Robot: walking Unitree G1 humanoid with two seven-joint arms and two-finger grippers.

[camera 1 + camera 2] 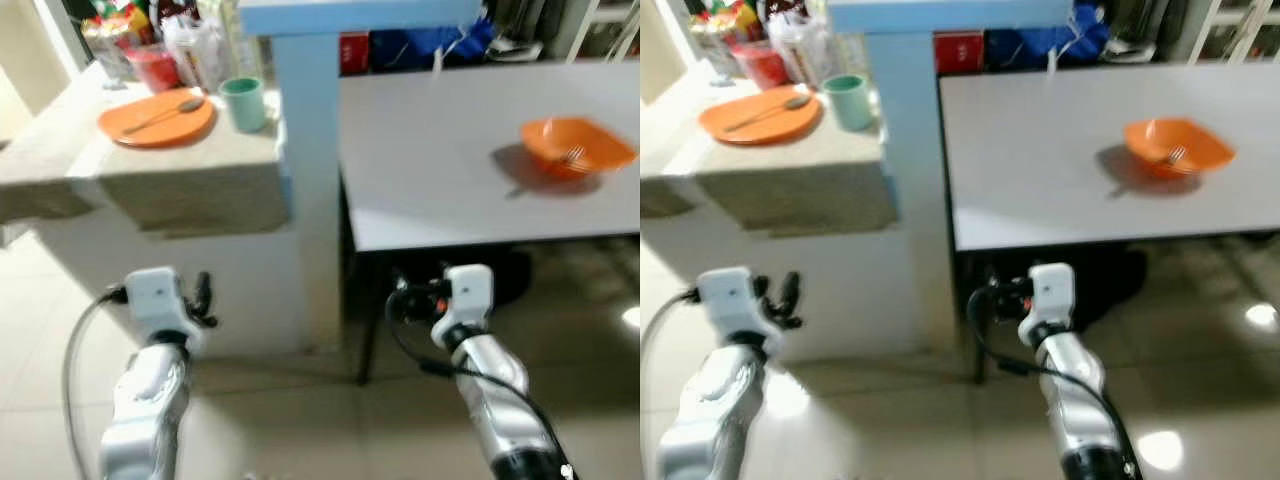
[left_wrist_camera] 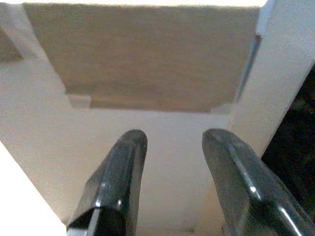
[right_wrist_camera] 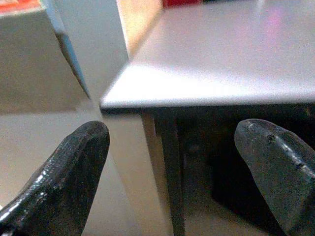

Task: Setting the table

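left gripper (image 2: 172, 182) fingers are held parted, nothing gripped; right gripper (image 3: 172, 172) fingers are spread wide, empty, below the tabletop (image 3: 221, 59) edge

An orange plate (image 1: 155, 122) bears a silver spoon (image 1: 165, 113), beside a pale green cup (image 1: 243, 104), on a beige worktop (image 1: 190, 180). An orange bowl (image 1: 575, 147) sits on the plain grey table (image 1: 440, 160). A light blue pillar (image 1: 305, 120) stands between. The fingers (image 2: 118, 187) are glossy black, the floor (image 1: 290, 420) cream tile.
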